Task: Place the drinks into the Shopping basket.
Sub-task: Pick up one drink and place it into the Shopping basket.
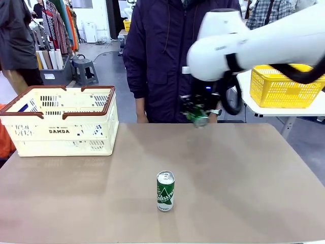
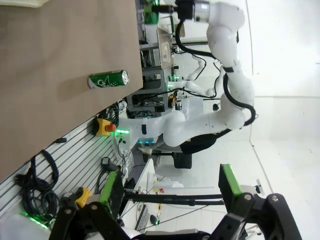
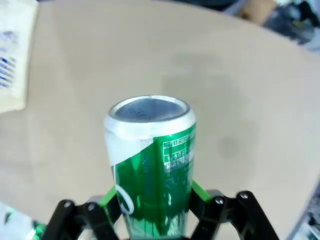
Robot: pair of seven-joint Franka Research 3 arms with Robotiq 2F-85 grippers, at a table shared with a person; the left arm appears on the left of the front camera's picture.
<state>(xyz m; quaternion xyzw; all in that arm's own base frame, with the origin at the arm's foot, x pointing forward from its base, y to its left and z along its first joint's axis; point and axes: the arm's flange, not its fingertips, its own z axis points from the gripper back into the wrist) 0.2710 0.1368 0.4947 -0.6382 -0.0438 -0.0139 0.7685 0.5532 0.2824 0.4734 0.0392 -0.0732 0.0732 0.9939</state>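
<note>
A green can with white lettering (image 1: 165, 190) stands upright on the brown table, near the front middle; it also shows in the left wrist view (image 2: 108, 79). A second green can (image 3: 152, 165) is held above the table with my right gripper (image 3: 152, 212) shut on it. In the front view this gripper (image 1: 197, 115) hangs over the table's far edge, right of centre, in front of the person. The cream Shopping basket (image 1: 61, 131) with the brown rim stands at the far left. My left gripper (image 2: 170, 200) is open and holds nothing, off the table's side.
A person in a dark jacket (image 1: 162, 56) stands at the far edge, right behind the held can. A yellow mesh basket (image 1: 282, 86) sits on a white side table at the right. Something blue (image 1: 23, 108) shows inside the cream basket.
</note>
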